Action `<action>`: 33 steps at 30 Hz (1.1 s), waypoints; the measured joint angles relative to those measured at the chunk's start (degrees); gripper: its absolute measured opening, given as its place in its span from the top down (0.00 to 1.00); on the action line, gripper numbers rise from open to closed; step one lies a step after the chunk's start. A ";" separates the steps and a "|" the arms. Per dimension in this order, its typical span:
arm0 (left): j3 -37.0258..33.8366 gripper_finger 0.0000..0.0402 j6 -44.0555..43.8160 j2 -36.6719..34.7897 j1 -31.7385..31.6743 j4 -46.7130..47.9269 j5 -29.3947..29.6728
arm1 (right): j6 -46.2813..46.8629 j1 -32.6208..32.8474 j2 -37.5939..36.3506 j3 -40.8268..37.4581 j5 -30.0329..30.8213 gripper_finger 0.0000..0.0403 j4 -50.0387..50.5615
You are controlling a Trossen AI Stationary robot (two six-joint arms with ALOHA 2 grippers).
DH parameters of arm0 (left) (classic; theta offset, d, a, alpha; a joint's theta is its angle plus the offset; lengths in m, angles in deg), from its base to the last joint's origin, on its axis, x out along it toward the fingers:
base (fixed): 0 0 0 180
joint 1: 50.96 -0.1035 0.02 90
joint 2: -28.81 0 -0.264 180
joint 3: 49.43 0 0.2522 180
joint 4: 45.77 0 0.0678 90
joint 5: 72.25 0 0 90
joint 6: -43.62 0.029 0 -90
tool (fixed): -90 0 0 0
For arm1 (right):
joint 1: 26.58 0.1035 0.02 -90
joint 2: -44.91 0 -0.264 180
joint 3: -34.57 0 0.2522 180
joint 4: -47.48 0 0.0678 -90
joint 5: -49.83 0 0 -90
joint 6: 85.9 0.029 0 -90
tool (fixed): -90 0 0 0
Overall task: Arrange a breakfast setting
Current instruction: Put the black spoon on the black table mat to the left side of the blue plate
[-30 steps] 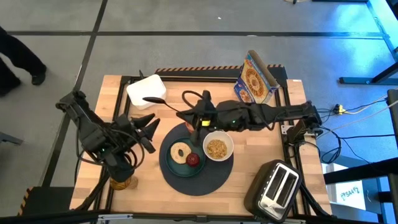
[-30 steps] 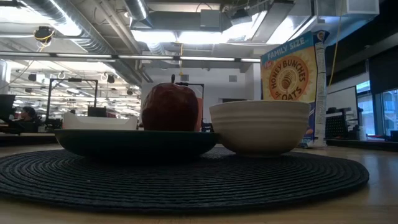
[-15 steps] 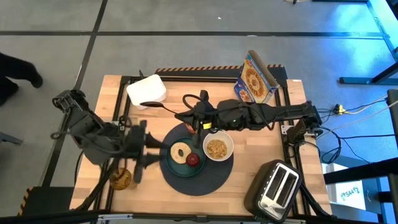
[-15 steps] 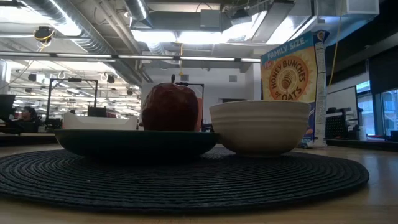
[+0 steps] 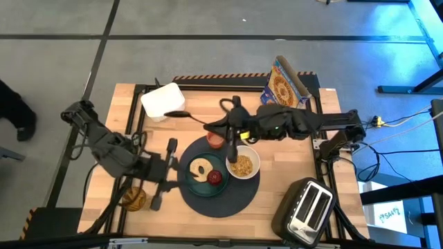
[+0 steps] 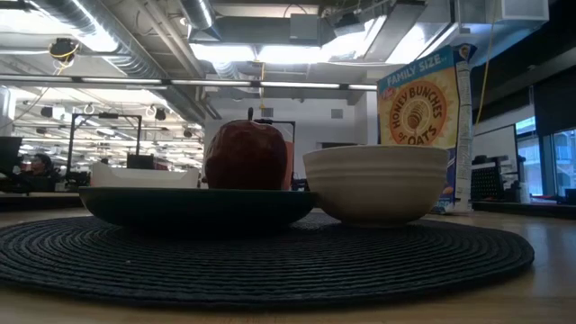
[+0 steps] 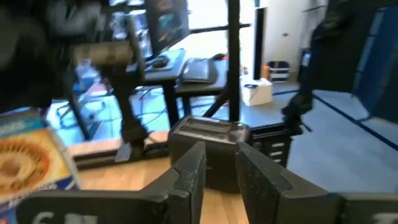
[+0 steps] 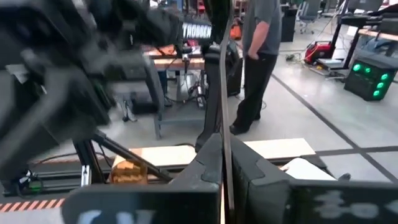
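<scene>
Woven dark-navy round mat (image 6: 270,256) fills the near part of the pale wooden table (image 5: 291,169) in the low view, carrying a shallow teal plate (image 6: 198,209) with a small red apple (image 6: 247,155) on it and a ribbed white bowl (image 6: 375,184) just beside the plate. From above, the plate (image 5: 190,181) also holds a sliced bagel (image 5: 201,169) next to the apple (image 5: 215,177), and the bowl (image 5: 241,164) is full of cereal. A small orange cup (image 5: 216,139) sits at the mat's far edge. The left gripper (image 5: 160,181) hovers at the mat's left side beside the plate; its wrist view shows the two dark fingers (image 7: 188,175) a narrow gap apart with nothing between them. The right gripper (image 5: 232,147) hangs over the bowl's rim, fingers pinched on a thin dark utensil handle (image 8: 222,106) that sticks out sideways from between them. A black toaster (image 5: 304,207) sits at the near right corner, an amber object (image 5: 136,198) at the near left. Farther back lie a white container (image 5: 163,100) and an upright cereal box (image 5: 284,88). Beyond the table lies grey concrete floor (image 5: 208,55); the low view shows an open workshop with ceiling ducts (image 6: 207,18) and strip lights, and a person (image 8: 258,56) stands among desks in the right wrist view.
</scene>
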 joint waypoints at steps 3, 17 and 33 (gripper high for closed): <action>-4.73 0.81 -1.28 -1.33 -1.68 -2.64 1.37 | -0.98 0.00 -0.82 0.00 0.00 1.00 0.21; -30.61 0.82 -2.91 -14.30 -8.23 -31.00 2.14 | -1.16 0.00 -0.96 -0.77 0.29 1.00 6.37; -45.49 0.82 10.02 -14.80 -14.08 -75.67 -6.02 | -0.75 0.00 -0.95 -14.93 0.60 1.00 -23.34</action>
